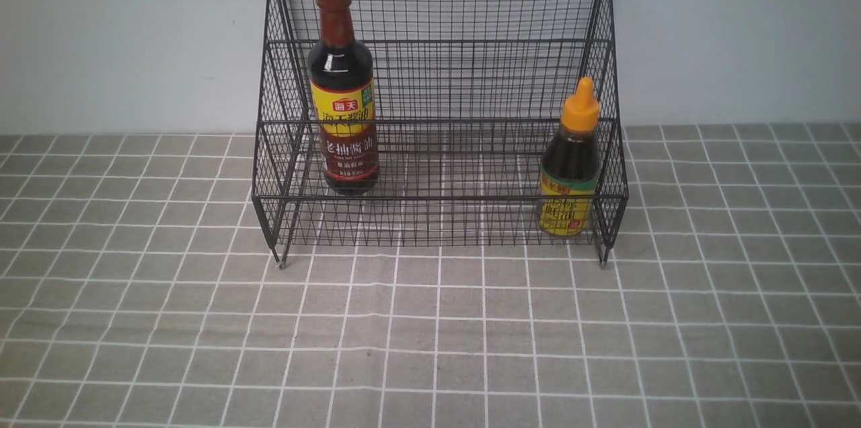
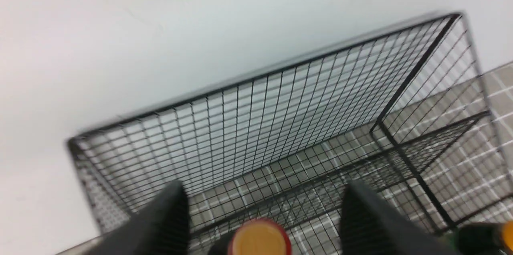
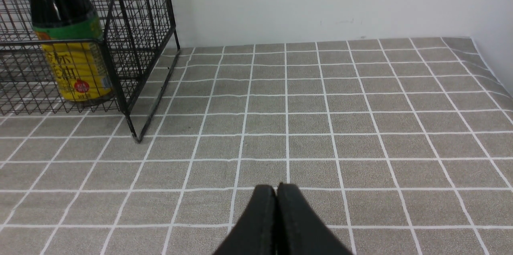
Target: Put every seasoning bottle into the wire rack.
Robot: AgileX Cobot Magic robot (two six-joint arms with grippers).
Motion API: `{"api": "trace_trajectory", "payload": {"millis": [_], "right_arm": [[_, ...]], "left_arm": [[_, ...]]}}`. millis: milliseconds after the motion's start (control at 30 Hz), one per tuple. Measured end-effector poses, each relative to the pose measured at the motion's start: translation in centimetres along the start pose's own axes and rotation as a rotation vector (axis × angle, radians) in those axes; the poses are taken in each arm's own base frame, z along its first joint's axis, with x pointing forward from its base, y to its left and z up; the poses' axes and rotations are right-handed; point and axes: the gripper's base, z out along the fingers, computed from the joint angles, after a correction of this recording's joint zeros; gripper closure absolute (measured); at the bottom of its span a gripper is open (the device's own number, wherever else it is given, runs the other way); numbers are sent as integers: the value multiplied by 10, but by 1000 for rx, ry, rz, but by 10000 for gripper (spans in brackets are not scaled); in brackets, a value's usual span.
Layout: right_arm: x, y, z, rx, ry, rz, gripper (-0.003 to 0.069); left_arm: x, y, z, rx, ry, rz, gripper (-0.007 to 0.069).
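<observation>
Carefully now: both bottles stand in the wire rack.
Your left gripper is back from the tall soy bottle's cap, jaws spread, clear; tilting while lifting could topple it. The short bottle stands right; right gripper is closed, empty.

Soft, even, bright light fills all three views, with no harsh shadows on the grey checked tabletop. The front view is sharp; small white highlights sit on the shoulder of the tall bottle, and the short bottle shows a faint sheen. The left wrist view is smeared by motion blur: the upper rim of the wire rack is doubled and soft, and the bottle cap near the dark jaws is out of focus. The right wrist view is crisp, with only a faint shadow under the rack's foot.
</observation>
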Motion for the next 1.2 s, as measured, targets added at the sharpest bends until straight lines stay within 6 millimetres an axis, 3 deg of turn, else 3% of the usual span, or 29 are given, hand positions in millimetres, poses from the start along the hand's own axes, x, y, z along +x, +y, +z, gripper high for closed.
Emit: {"api": "trace_trajectory", "payload": {"millis": [167, 200, 233, 300, 433, 567, 867, 967, 1000, 1033, 1100, 1133, 1200], "right_arm": [[0, 0, 0, 0, 0, 0, 673], [0, 0, 0, 0, 0, 0, 673], [0, 0, 0, 0, 0, 0, 673], [0, 0, 0, 0, 0, 0, 673], [0, 0, 0, 0, 0, 0, 673], [0, 0, 0, 0, 0, 0, 673], [0, 0, 0, 0, 0, 0, 673], [0, 0, 0, 0, 0, 0, 673], [0, 0, 0, 0, 0, 0, 673], [0, 0, 0, 0, 0, 0, 673], [0, 0, 0, 0, 0, 0, 673], [0, 0, 0, 0, 0, 0, 673], [0, 0, 0, 0, 0, 0, 673]], "left_arm": [[-10, -13, -78, -53, -31, 24, 552], [-10, -14, -84, -54, -36, 25, 568], [-11, -18, -104, -56, -56, 32, 603], [-11, -25, -136, -59, -97, 41, 627], [6, -34, -179, -84, -138, 50, 631], [51, -47, -234, -117, -244, 49, 631], [157, -60, -271, -139, -397, 15, 631], [182, -61, -272, -140, -395, 11, 631], [203, -63, -274, -140, -393, 9, 631], [204, -64, -276, -140, -402, 11, 631], [235, -66, -277, -140, -395, 11, 631], [238, -66, -276, -140, -387, 10, 631], [263, -68, -277, -140, -392, 14, 631]]}}
